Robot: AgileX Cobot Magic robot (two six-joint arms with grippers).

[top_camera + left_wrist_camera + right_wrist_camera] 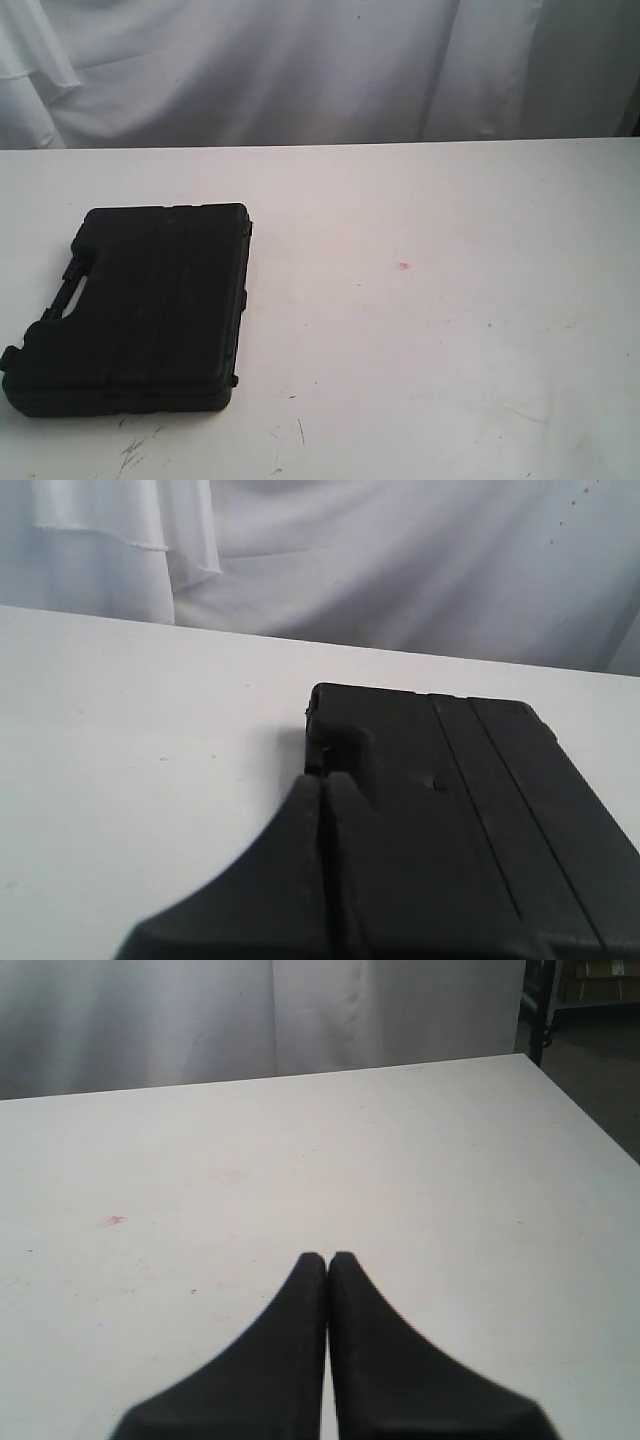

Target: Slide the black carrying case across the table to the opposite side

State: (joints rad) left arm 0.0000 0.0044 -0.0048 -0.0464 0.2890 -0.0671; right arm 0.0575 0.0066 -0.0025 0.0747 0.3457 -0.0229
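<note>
The black carrying case lies flat on the left part of the white table, its handle on its left edge. Neither arm shows in the exterior view. In the left wrist view the case fills the lower right, and my left gripper is shut with nothing held, its tips high above the table and short of the case, only lining up with its handle edge in this view. My right gripper is shut and empty over bare table, with the pink spot off to one side.
A white cloth backdrop hangs behind the table's far edge. A small pink spot and dark scuff marks mark the tabletop. The table's corner and a dark floor with a rack show in the right wrist view.
</note>
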